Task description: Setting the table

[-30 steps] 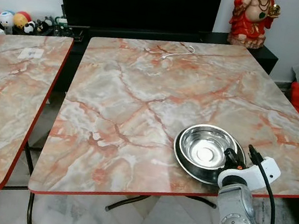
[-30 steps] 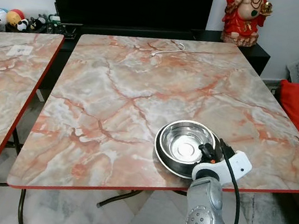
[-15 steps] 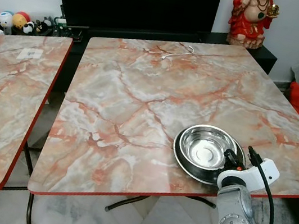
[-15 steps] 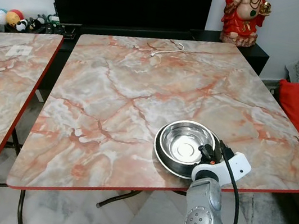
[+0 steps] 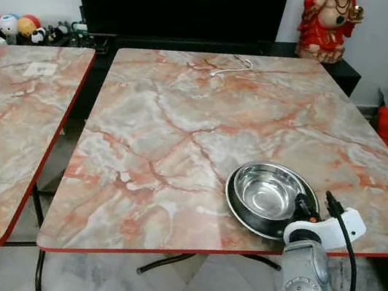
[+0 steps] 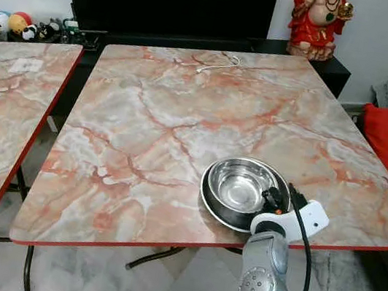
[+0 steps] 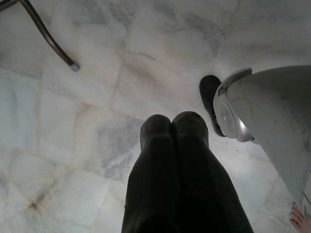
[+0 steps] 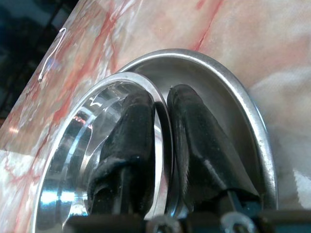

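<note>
The right gripper (image 8: 160, 145) is open around the rim of the steel bowl (image 5: 264, 193), one finger (image 8: 133, 141) inside and the other outside. The bowl sits in a plate (image 5: 242, 214) just ahead of the gripper, near the table's (image 5: 182, 129) front edge. The left gripper (image 7: 174, 133) hangs above the floor (image 7: 73, 136), fingers pressed together.

Bowl (image 5: 266, 194) in plate (image 5: 237, 208) on table (image 5: 182, 129)
</note>
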Robot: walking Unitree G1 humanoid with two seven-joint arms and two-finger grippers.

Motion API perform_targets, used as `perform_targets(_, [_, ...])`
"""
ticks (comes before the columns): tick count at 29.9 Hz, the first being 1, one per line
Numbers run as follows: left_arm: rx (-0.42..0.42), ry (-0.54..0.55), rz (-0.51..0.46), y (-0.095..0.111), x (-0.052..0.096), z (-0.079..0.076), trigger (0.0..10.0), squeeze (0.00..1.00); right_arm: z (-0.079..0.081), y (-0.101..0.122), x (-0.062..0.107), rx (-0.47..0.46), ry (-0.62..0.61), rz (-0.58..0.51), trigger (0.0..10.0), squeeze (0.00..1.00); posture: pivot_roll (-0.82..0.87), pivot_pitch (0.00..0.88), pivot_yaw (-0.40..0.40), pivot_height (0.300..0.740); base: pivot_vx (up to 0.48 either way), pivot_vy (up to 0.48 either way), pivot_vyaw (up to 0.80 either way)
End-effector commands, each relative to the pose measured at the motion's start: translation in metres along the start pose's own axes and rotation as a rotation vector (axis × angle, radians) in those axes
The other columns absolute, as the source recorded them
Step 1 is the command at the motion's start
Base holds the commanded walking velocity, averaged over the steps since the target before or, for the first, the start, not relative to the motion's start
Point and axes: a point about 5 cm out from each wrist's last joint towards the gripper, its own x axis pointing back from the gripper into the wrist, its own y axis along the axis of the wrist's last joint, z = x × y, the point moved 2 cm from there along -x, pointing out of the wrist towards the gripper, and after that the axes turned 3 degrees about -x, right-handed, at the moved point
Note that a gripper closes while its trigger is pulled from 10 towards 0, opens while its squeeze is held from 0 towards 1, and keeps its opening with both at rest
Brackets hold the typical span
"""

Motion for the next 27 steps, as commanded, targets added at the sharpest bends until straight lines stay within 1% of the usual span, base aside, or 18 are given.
perform_targets(1, [-0.007, 0.012, 0.013, -0.002, 0.001, 0.005, 10.0, 0.0, 0.007, -0.011, 0.003, -0.059, -0.003, 0.021, 10.0, 0.0, 0.02, 0.0, 0.055, 0.74, 0.0, 0.0, 0.0])
perform_targets(9, [-0.004, 0.011, 0.015, -0.002, 0.001, 0.005, 10.0, 0.0, 0.006, -0.012, 0.003, -0.056, -0.005, 0.022, 10.0, 0.0, 0.02, 0.0, 0.052, 0.74, 0.0, 0.0, 0.0])
perform_targets(10, [-0.003, 0.011, 0.014, -0.002, 0.001, 0.005, 10.0, 0.0, 0.007, -0.011, 0.003, -0.054, 0.0, 0.01, 10.0, 0.0, 0.02, 0.0, 0.052, 0.74, 0.0, 0.0, 0.0])
perform_targets(11, [-0.003, 0.012, 0.014, -0.002, 0.001, 0.005, 10.0, 0.0, 0.007, -0.01, 0.003, -0.049, 0.001, 0.004, 10.0, 0.17, 0.02, 0.0, 0.053, 0.74, 0.0, 0.0, 0.0])
perform_targets(13, [-0.003, 0.012, 0.014, -0.002, 0.001, 0.005, 10.0, 0.0, 0.007, -0.01, 0.003, -0.045, 0.002, 0.0, 10.0, 0.17, 0.02, 0.0, 0.053, 0.74, 0.0, 0.0, 0.0])
perform_targets(14, [-0.004, 0.012, 0.015, -0.002, 0.001, 0.005, 10.0, 0.0, 0.007, -0.008, 0.003, -0.039, 0.002, -0.009, 10.0, 0.65, 0.02, 0.0, 0.054, 0.74, 0.0, 0.0, 0.0])
perform_targets(15, [-0.004, 0.012, 0.015, -0.002, 0.001, 0.005, 10.0, 0.0, 0.007, -0.006, 0.003, -0.033, 0.0, -0.02, 10.0, 0.49, 0.02, 0.0, 0.054, 0.74, 0.0, 0.0, 0.0])
perform_targets(16, [-0.004, 0.012, 0.015, -0.002, 0.001, 0.005, 10.0, 0.0, 0.007, -0.006, 0.003, -0.033, 0.0, -0.02, 10.0, 0.49, 0.02, 0.0, 0.054, 0.74, 0.0, 0.0, 0.0])
perform_targets(17, [-0.005, 0.012, 0.015, -0.002, 0.001, 0.005, 10.0, 0.0, 0.007, -0.006, 0.003, -0.031, 0.0, -0.023, 10.0, 0.0, 0.02, 0.0, 0.054, 0.74, 0.0, 0.0, 0.0])
perform_targets(21, [-0.005, 0.011, 0.014, -0.002, 0.001, 0.005, 10.0, 0.0, 0.01, -0.003, 0.004, 0.004, 0.02, -0.045, 10.0, 0.0, 0.02, 0.0, 0.052, 0.74, 0.0, 0.0, 0.0])
perform_targets(24, [-0.005, 0.011, 0.014, -0.002, 0.001, 0.005, 10.0, 0.0, 0.011, -0.003, 0.004, 0.009, 0.023, -0.047, 10.0, 0.0, 0.02, 0.0, 0.053, 0.74, 0.0, 0.0, 0.0])
perform_targets(26, [-0.003, 0.012, 0.014, -0.002, 0.001, 0.005, 10.0, 0.0, 0.013, 0.0, 0.004, 0.035, 0.035, -0.068, 10.0, 0.0, 0.02, 0.0, 0.051, 0.74, 0.0, 0.0, 0.0])
perform_targets(27, [-0.002, 0.013, 0.014, -0.002, 0.001, 0.005, 10.0, 0.0, 0.017, 0.004, 0.005, 0.068, 0.062, -0.097, 10.0, 0.0, 0.02, 0.0, 0.05, 0.74, 0.0, 0.0, 0.0])
